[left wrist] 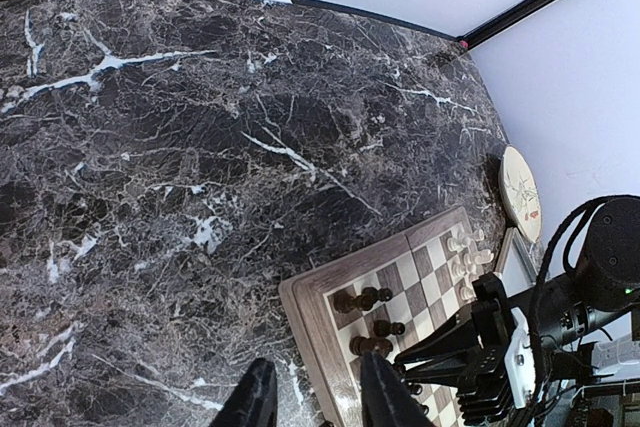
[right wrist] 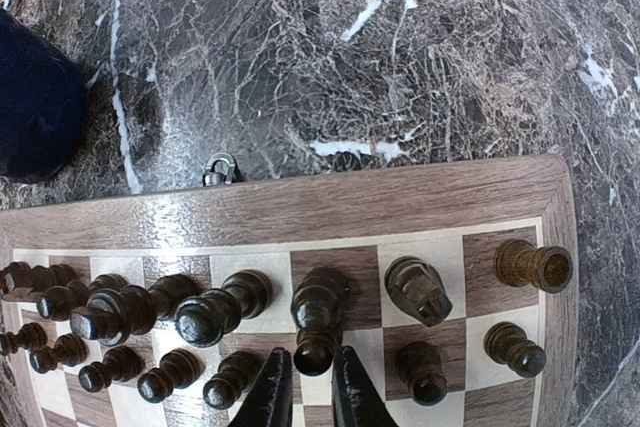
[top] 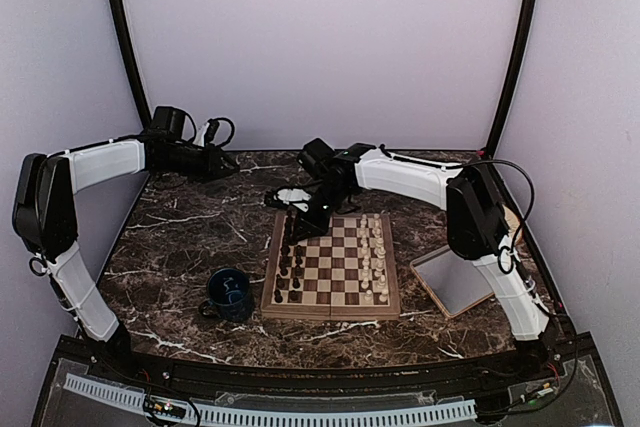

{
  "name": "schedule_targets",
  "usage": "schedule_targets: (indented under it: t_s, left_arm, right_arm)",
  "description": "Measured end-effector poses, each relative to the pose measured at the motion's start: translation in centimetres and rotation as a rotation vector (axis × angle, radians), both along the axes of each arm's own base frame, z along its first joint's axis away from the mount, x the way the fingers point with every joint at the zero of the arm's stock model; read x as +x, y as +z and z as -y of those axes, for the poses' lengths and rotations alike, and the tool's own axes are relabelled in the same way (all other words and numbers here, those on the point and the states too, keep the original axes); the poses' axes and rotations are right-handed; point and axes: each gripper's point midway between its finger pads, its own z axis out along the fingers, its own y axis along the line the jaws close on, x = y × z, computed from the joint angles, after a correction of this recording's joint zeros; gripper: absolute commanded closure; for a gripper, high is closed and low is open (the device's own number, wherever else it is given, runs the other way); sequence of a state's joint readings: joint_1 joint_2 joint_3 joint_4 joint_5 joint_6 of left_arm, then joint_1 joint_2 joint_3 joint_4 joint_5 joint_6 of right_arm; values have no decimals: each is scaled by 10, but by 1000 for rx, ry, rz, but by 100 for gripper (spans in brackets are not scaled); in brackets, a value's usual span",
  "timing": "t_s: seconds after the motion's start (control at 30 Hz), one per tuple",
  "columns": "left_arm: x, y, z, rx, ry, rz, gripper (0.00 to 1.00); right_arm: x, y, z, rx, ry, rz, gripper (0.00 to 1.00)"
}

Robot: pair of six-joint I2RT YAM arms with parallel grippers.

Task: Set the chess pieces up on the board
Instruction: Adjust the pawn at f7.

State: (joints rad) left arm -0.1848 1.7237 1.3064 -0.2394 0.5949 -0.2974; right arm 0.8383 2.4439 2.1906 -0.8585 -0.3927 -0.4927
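Observation:
The board lies in the middle of the marble table. Dark chess pieces stand along its left side and white ones along its right. My right gripper hangs over the board's far left corner. In the right wrist view the right gripper is shut on the round head of a tall dark piece standing on a back-row square, with other dark pieces on both sides. My left gripper is far back on the left. Seen from its own wrist, the left gripper is open and empty above the marble beside the board.
A dark blue mug stands just left of the board's near corner, also showing as the mug in the right wrist view. A grey tray lies right of the board. A round beige plate leans at the far right. A metal clasp sits on the board's edge.

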Motion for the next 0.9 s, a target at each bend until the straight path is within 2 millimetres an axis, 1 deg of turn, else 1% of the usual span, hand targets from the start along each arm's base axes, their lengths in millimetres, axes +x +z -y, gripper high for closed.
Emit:
schedule_targets:
  t_s: [0.13, 0.43, 0.6, 0.77, 0.9]
  left_arm:
    - [0, 0, 0, 0, 0, 0, 69]
    - [-1, 1, 1, -8, -8, -2, 69]
    - [-2, 1, 2, -10, -11, -3, 69]
    - [-2, 1, 2, -11, -12, -3, 69]
    - [-2, 1, 2, -13, -13, -3, 69]
  right_arm:
    - [1, -1, 1, -7, -1, 6, 85]
    - [-2, -11, 10, -42, -5, 10, 86]
    - [-3, -15, 12, -49, -6, 4, 79]
    - [-2, -13, 10, -43, -10, 8, 76]
    - [2, -5, 6, -25, -13, 22, 74]
